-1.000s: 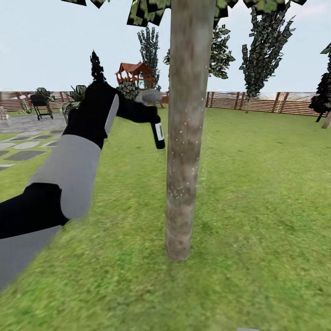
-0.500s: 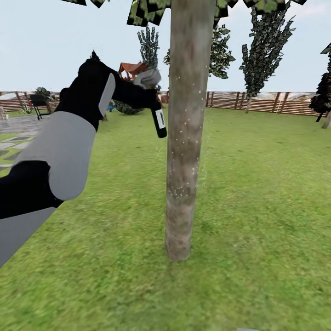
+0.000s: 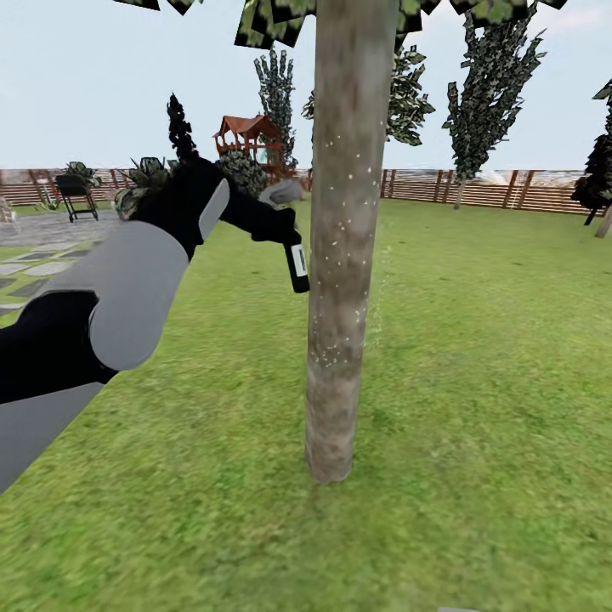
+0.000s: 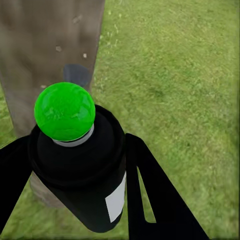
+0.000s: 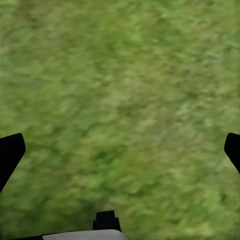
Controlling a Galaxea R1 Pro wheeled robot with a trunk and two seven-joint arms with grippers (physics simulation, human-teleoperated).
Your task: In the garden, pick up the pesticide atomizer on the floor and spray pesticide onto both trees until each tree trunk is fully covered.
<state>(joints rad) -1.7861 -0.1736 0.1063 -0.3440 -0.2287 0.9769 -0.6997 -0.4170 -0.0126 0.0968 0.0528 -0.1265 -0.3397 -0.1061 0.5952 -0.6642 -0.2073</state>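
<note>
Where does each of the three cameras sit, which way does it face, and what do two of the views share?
Head view: on the robot's head, facing forward over the lawn at the tree trunk; the left arm holds the pesticide atomizer.
Left wrist view: near the left gripper, facing atomizer, trunk and grass; both fingers show.
Right wrist view: near the right gripper, facing grass; two fingertips show.
Shared: head and left wrist views both show atomizer and trunk.

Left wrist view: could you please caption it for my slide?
Left tool grips the pesticide atomizer, green dot up, beside the tree trunk.
</note>
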